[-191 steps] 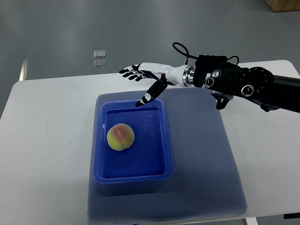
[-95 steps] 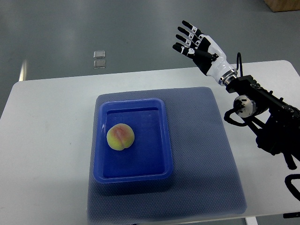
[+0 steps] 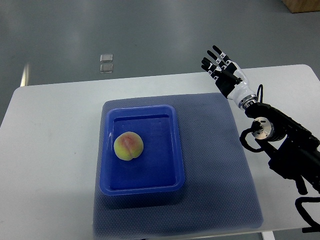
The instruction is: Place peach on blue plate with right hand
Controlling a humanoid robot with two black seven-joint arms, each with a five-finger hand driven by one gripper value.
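Note:
A yellow-pink peach (image 3: 129, 146) lies inside the blue plate (image 3: 142, 185), a shallow rectangular tray, left of its middle. My right hand (image 3: 220, 67) is far from it, over the table's back edge at the upper right, fingers spread and holding nothing. Its black arm (image 3: 280, 150) runs down toward the right edge. The left arm is out of the picture.
The tray rests on a blue-grey mat (image 3: 215, 170) laid over the white table (image 3: 50, 150). Two small clear squares (image 3: 106, 62) lie on the grey floor beyond the table. A brown box corner (image 3: 300, 5) shows at the top right.
The right hand swung away from the tray's far rim, up and to the right, then dropped slightly lower and nearer the table's back edge. The peach has stayed in place.

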